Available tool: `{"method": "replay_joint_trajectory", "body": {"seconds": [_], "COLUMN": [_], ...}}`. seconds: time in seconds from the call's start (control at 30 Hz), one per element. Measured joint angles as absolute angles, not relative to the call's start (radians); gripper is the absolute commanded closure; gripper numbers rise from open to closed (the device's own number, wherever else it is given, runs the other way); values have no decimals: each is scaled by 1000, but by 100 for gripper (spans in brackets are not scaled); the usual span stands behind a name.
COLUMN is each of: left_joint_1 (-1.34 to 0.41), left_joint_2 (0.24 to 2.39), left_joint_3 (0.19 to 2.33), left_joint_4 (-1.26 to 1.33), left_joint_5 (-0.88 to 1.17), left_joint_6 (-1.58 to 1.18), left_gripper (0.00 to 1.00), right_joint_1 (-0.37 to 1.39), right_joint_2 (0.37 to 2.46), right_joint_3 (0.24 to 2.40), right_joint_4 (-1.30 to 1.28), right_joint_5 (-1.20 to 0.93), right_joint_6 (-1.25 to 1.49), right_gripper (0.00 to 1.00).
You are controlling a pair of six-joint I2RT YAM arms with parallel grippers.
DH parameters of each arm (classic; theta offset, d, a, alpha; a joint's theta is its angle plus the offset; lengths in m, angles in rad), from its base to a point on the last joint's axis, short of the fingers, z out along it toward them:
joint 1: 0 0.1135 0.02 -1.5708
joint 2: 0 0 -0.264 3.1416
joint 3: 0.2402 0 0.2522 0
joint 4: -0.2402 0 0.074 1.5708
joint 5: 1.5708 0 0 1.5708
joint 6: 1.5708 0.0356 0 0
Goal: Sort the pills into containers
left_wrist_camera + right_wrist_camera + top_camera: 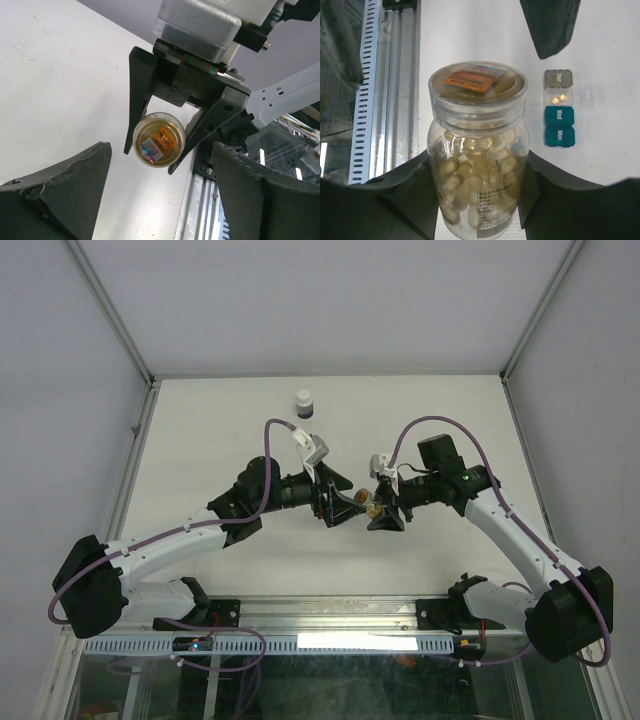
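Right end effector (pixel 159 142) clamps pill bottle (pixel 477 150); left end effector (pixel 162 200) apart; organizer (pixel 559 129) holds 2 pills (pixel 559 99).

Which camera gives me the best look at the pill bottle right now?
Right wrist: the pill bottle fills the frame, with the pills visible through its clear wall, and the right hand grips it. Left wrist shows only its top end, and top external shows just a small orange speck.
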State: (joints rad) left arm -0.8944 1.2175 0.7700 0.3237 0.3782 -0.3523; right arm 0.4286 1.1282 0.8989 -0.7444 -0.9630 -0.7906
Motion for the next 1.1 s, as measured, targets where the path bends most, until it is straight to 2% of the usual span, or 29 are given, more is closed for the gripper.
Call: {"method": "replay_joint_trajectory", "body": {"seconds": [0.23,0.33,0.43,0.47,0.57,0.6,0.63,0.67,0.77,0.8,0.83,1.1], "left_joint_1": [-905,-910,-911,-911,-910,-910,-910,-910,-909,-909,-910,-917], "left_joint_2": [1278,1290,1305,1311,1326,1328,1330,1330,1330,1330,1330,1318], "left_joint_3": [824,834,847,851,864,867,868,868,869,869,869,833], "left_joint_4": [295,274,254,253,244,242,240,238,234,234,232,216], "left_joint_5": [384,395,406,414,427,432,433,437,438,439,443,426], "left_joint_6": [-353,-352,-350,-350,-348,-346,-347,-345,-339,-337,-337,-377], "left_gripper": [40,51,53,58,92,100,100,100,100,100,100,100], "right_joint_1": [429,429,429,429,427,427,426,426,427,429,432,463], "right_joint_2": [1129,1129,1129,1129,1129,1130,1130,1131,1132,1132,1132,1133], "right_joint_3": [899,899,899,899,899,899,899,899,899,899,899,899], "right_joint_4": [-744,-744,-746,-746,-752,-754,-754,-754,-756,-757,-753,-704], "right_joint_5": [-963,-963,-963,-962,-955,-950,-948,-942,-943,-944,-945,-931], "right_joint_6": [-791,-791,-791,-790,-787,-786,-785,-785,-785,-784,-778,-712], "right_gripper": [100,100,100,100,100,89,78,61,20,8,1,0]}}
